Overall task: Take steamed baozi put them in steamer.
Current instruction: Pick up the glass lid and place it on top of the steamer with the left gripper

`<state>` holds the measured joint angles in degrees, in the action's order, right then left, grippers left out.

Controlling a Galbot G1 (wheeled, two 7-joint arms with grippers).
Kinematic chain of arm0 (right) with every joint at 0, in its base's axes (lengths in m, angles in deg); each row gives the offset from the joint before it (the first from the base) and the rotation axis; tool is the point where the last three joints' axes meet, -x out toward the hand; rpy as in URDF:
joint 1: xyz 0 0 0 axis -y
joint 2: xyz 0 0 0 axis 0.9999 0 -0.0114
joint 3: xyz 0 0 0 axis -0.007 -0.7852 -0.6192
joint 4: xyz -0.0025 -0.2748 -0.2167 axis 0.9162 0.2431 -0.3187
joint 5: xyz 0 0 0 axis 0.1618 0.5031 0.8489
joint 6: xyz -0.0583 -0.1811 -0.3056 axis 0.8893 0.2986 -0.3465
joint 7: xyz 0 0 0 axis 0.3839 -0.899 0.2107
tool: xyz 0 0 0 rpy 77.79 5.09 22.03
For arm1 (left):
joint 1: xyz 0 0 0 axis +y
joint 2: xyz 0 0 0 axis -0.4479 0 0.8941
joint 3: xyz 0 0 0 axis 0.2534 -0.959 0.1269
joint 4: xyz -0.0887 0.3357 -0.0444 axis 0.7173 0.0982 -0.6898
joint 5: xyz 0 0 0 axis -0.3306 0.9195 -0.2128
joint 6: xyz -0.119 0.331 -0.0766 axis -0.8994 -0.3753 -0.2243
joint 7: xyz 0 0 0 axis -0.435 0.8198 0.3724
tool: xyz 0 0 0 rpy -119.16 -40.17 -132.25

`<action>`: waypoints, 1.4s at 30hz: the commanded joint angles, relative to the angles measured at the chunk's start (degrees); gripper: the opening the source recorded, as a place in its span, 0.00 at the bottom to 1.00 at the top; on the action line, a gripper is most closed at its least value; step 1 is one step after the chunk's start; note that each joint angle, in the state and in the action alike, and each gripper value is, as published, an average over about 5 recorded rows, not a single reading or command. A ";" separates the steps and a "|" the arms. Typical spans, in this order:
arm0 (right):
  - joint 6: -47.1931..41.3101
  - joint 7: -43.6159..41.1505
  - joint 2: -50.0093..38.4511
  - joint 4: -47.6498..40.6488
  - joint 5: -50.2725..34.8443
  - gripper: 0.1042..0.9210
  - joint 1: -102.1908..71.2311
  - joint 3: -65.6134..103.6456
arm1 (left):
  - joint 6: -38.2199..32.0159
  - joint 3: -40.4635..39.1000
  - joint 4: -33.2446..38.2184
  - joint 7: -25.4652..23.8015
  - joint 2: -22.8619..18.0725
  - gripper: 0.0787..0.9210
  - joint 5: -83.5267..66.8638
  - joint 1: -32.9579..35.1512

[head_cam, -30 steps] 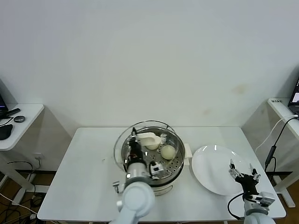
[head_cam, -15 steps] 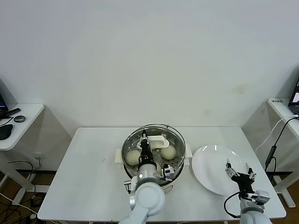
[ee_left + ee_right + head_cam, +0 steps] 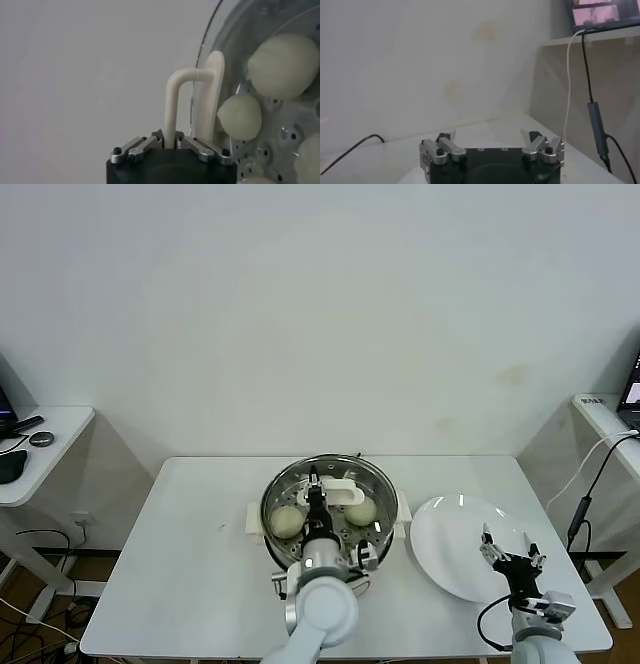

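Observation:
The steamer [image 3: 272, 500] stands mid-table, a shiny steel pot with white side handles. Cream-white baozi lie inside on its perforated floor: one on the left [image 3: 286, 521] and one on the right [image 3: 361, 511]. My left gripper [image 3: 316, 496] is shut on the white handle [image 3: 341, 488] of the round glass lid, which it holds over the pot's mouth. The left wrist view shows the fingers clamped on that handle [image 3: 172, 100], with three baozi [image 3: 283, 65] [image 3: 240, 117] [image 3: 307, 162] showing through the glass. My right gripper [image 3: 510, 556] hangs open and empty over the white plate [image 3: 450, 534].
The white plate has nothing on it and lies at the table's right. Side desks stand far left [image 3: 40, 446] and far right [image 3: 605, 412], where a cable [image 3: 585, 484] hangs down. In the right wrist view my right gripper [image 3: 489, 136] faces a wall and that cable.
My left gripper has carried the glass lid rightward, from the steamer's left rim to a spot centred over the pot. The right gripper has barely shifted.

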<state>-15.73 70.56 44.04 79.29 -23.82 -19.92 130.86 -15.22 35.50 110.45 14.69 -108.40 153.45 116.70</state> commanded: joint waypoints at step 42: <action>0.16 -0.07 0.44 -1.06 0.62 0.88 0.69 -0.42 | -0.15 -0.20 -0.28 -2.38 0.15 0.12 2.95 0.26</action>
<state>-15.61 70.48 44.43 78.28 -23.24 -19.27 130.48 -15.39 35.36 110.33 12.64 -108.24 156.61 116.95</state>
